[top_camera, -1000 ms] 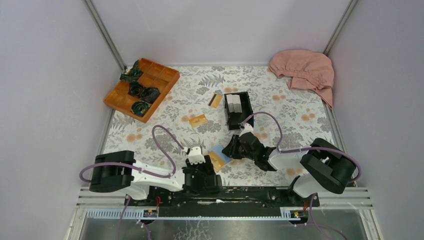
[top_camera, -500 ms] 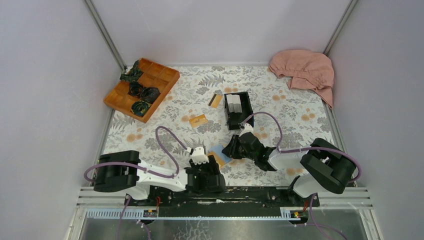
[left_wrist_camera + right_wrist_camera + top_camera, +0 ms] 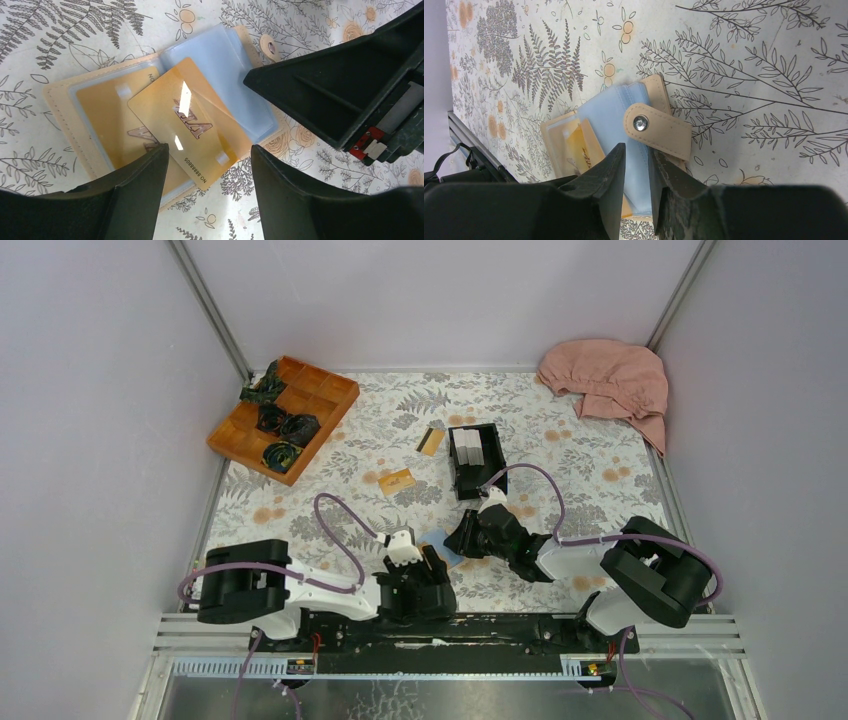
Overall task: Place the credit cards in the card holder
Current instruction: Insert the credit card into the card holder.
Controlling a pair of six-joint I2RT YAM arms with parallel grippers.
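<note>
Between the spread fingers of the left gripper (image 3: 207, 152), touching neither, one credit card (image 3: 175, 120) lies askew on the open card holder (image 3: 57, 102). It overlaps a second card (image 3: 102, 112) tucked under a clear pocket. Since a second ago this gripper has slid forward and toward the right gripper (image 3: 636, 150), now hiding most of the holder from above. The right gripper has not moved and is slightly open over the holder's bluish sleeve (image 3: 606, 112), with the snap tab (image 3: 659, 130) just ahead of its fingertips. A third card (image 3: 397, 481) and a fourth card (image 3: 432, 441) lie well beyond both grippers, the fourth beside a black box (image 3: 478, 465).
</note>
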